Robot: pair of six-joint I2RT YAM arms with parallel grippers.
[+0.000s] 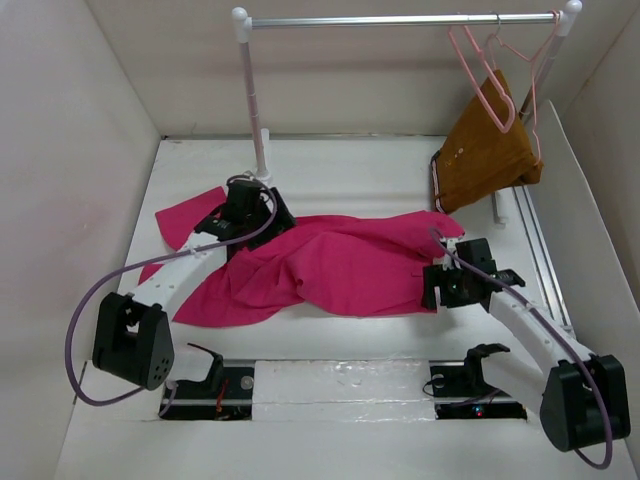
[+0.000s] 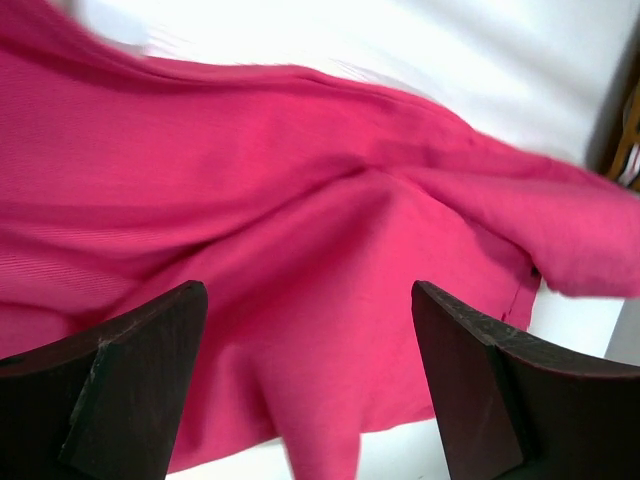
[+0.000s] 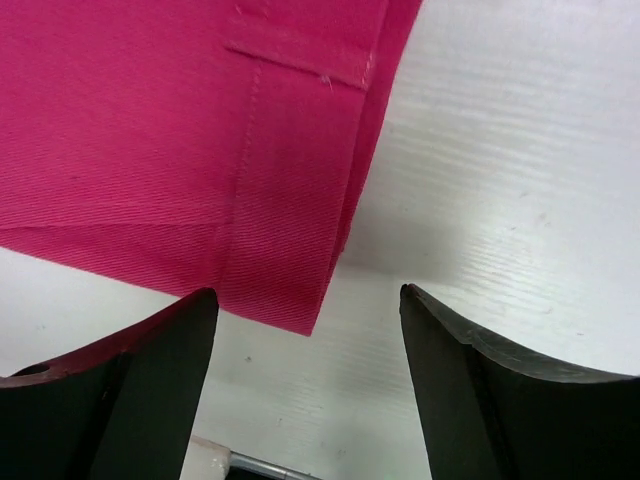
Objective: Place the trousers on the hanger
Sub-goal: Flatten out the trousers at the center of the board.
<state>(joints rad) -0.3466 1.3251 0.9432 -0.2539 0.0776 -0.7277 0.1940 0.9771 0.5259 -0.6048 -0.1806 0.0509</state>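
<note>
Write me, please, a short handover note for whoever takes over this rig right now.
Left gripper open above the trousers, holding nothing.
Right gripper open over the trousers' right-hand end, holding nothing.
The trousers lie spread on the table; the hanger hangs bare on the silver rail beside the mustard-brown garment.
Done: nothing yet. Left: grasp the trousers and drape them on the hanger.

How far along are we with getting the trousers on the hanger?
Done: nothing visible yet. The trousers lie crumpled on the table; the hanger hangs on the rail without them. In hand: nothing, both jaws stand open at the cloth. Left: grasp, lift, drape over hanger.
</note>
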